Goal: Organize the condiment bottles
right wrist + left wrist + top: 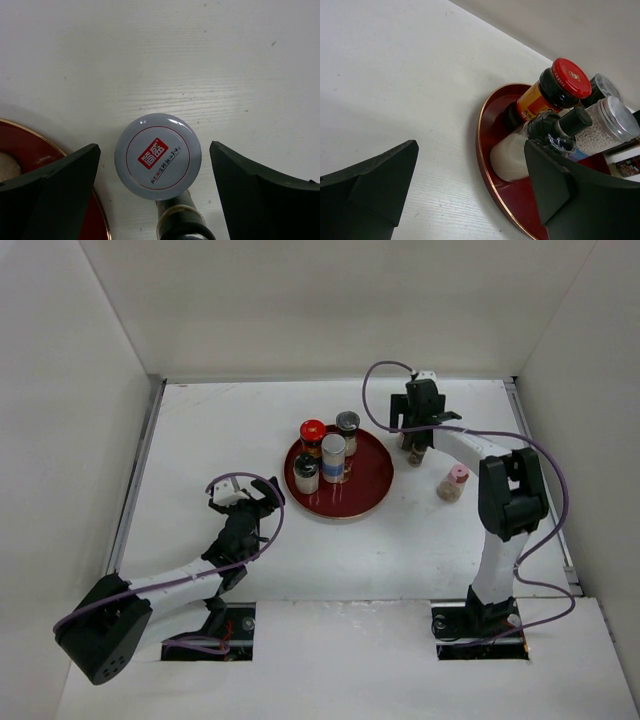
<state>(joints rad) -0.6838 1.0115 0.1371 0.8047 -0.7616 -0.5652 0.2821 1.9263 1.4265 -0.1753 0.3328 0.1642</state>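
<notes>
A round red tray point(370, 480) holds several condiment bottles: a red-capped one point(313, 430), a grey-capped one point(347, 422), a tall silver-capped jar point(333, 452) and a black-capped shaker point(306, 473). My right gripper point(415, 440) is open just right of the tray, directly above a grey-white-capped bottle point(158, 156), its jaws standing on either side of the cap without touching it. A dark-capped bottle point(182, 222) stands next to it. A pink-capped bottle point(455, 482) stands alone further right. My left gripper point(250, 500) is open and empty, left of the tray point(492, 165).
White walls enclose the table on the left, back and right. The tray's gold rim point(55, 145) lies close to my right gripper's left finger. In the left wrist view the red-capped bottle point(567, 77) and the black-capped shaker point(572, 122) show beyond my right finger.
</notes>
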